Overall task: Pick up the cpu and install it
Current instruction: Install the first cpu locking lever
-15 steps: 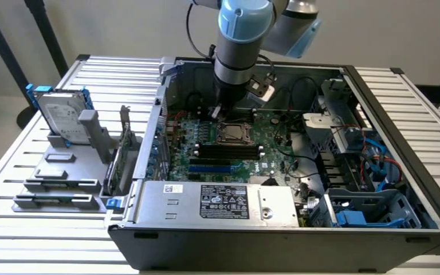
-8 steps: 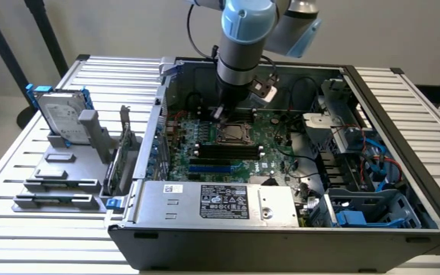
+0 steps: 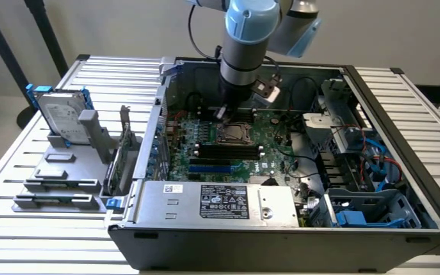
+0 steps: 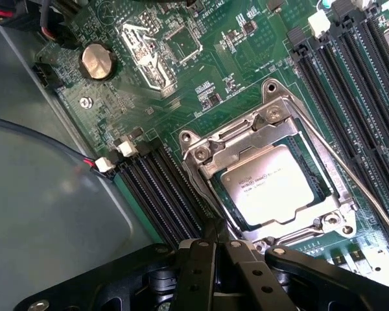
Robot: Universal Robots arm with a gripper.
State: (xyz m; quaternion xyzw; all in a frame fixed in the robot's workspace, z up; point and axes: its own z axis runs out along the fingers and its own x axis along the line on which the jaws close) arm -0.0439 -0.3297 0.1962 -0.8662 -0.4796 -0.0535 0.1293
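Observation:
The cpu (image 4: 272, 181), a small square chip with a dull silver top, lies flat in the socket on the green motherboard (image 4: 214, 78). The socket's metal frame (image 4: 201, 152) surrounds it. In the exterior view the cpu (image 3: 234, 134) sits in the middle of the open computer case. My gripper (image 4: 214, 241) is shut, its black fingers pressed together with nothing between them. It hangs just off one edge of the socket. In the exterior view the gripper (image 3: 222, 113) reaches down into the case, right behind the socket.
Black memory slots (image 4: 162, 194) run on both sides of the socket, and a thin metal lever (image 4: 366, 194) lies along one side. A coin battery (image 4: 97, 61) sits farther off. A hard drive with blue rails (image 3: 61, 117) stands on a grey holder at the exterior view's left. The power supply (image 3: 212, 200) fills the left part of the case's front.

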